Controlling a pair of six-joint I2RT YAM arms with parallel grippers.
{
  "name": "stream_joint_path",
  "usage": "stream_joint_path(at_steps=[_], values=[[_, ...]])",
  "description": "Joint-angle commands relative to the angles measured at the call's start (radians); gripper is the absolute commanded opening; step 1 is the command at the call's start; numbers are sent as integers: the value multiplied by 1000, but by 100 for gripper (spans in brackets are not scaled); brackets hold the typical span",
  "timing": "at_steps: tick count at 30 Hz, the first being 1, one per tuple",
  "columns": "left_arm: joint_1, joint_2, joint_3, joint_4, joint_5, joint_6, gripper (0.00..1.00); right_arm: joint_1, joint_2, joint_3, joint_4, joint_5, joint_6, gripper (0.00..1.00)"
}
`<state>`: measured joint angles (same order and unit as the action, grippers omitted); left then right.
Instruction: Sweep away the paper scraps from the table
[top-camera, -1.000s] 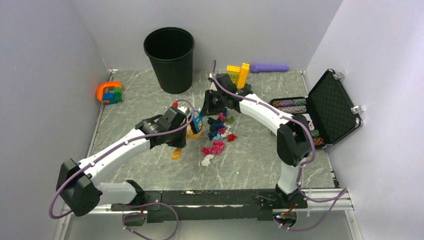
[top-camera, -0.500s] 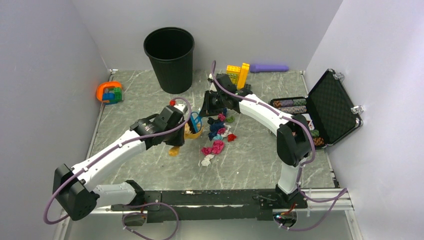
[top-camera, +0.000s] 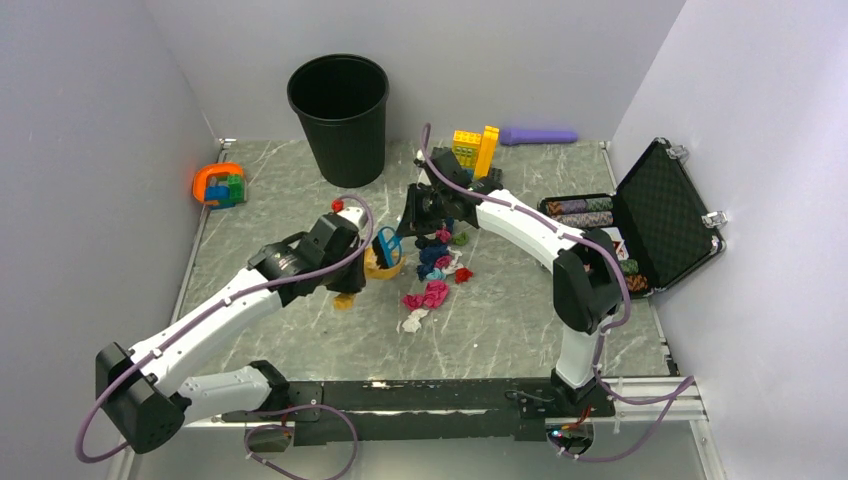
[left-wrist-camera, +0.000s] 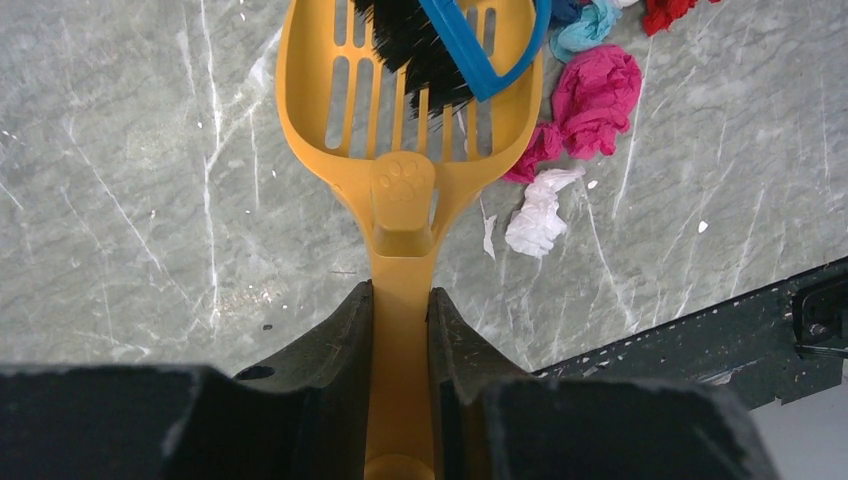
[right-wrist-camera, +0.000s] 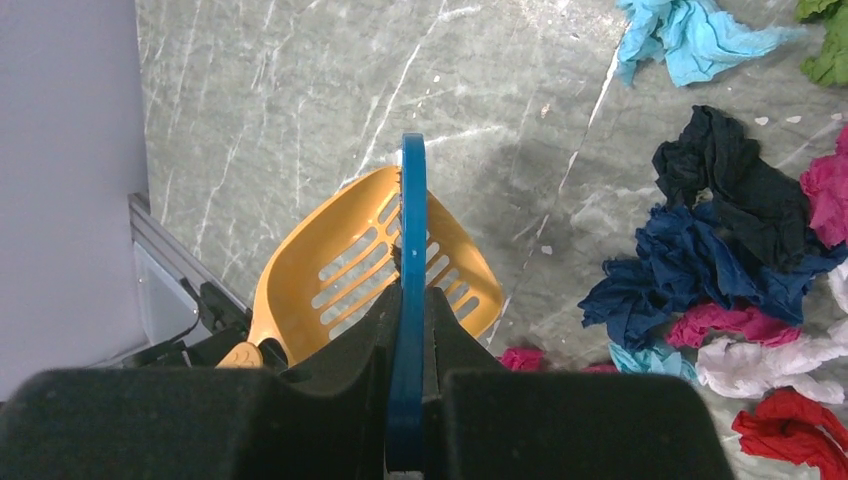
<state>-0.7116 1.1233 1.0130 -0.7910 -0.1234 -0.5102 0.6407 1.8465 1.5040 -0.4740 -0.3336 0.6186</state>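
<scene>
No readable text is being shown; a paw-print emblem (left-wrist-camera: 403, 178) is being displayed on the yellow scoop (left-wrist-camera: 400, 262), at 6 o'clock of its slots.

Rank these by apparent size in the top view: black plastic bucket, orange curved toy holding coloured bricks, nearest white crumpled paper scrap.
Largest: black plastic bucket.
Next: orange curved toy.
Smallest: white crumpled paper scrap.

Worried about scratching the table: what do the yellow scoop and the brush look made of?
The scoop looks like moulded glossy plastic, given its slots and embossed paw print. The brush seems a blue plastic frame with black bristles, likely synthetic.
</scene>
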Motion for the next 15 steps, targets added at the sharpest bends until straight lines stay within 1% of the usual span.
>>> stream_joint_path(at_steps=[1, 5, 8, 11, 15], values=[[4, -61, -47, 41, 1, -18, 0, 4, -61, 79, -79, 94, -16, 0], [4, -113, -102, -15, -17, -29, 0, 4, -112, 145, -208, 188, -48, 0], [3, -158, -128, -52, -16, -22, 0, 2, -195, 128, -259, 271, -75, 0], [3, -207, -157, -84, 18, -26, 0, 2, -279, 96, -322, 358, -98, 0], [-13, -284, -234, -54, 108, -75, 0, 3, -337, 79, -489, 457, -89, 0]])
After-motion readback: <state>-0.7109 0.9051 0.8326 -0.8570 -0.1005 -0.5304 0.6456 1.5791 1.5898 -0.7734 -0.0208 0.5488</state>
